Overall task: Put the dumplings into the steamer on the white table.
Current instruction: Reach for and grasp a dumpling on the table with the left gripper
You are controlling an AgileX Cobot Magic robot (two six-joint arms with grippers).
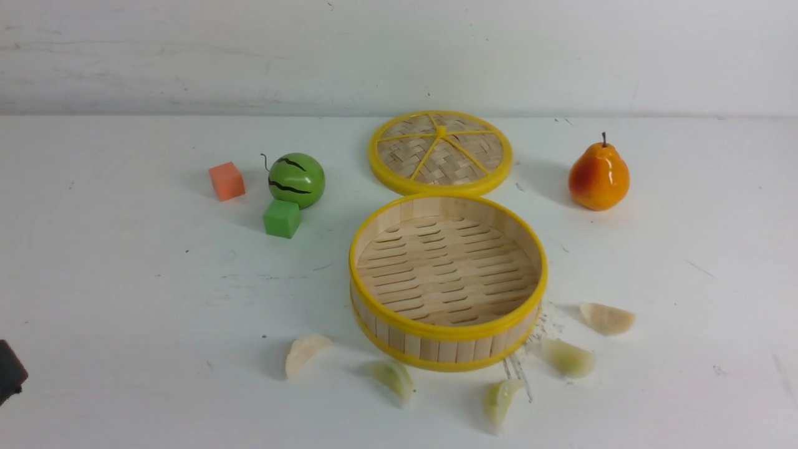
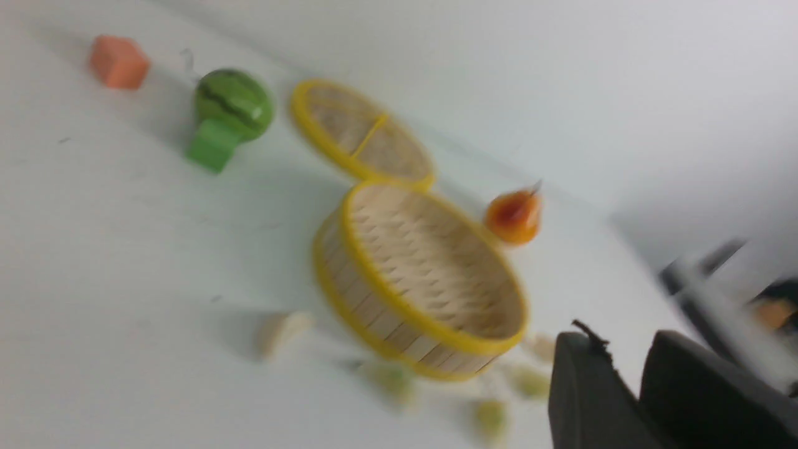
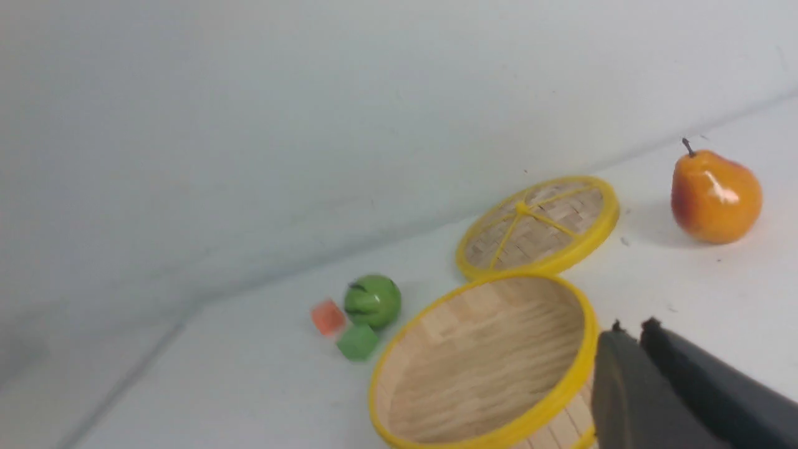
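Cream and pale-green dumplings arc on the white table below the steamer, bottom centre, well apart from both grippers. Leftmost slants up-right, middle nearly vertical, rightmost near level. Jaws of the left gripper sit slightly apart, those of the right gripper nearly together.

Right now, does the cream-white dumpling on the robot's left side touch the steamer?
Apart. The front view shows a strip of bare white table between the cream-white dumpling and the steamer wall.
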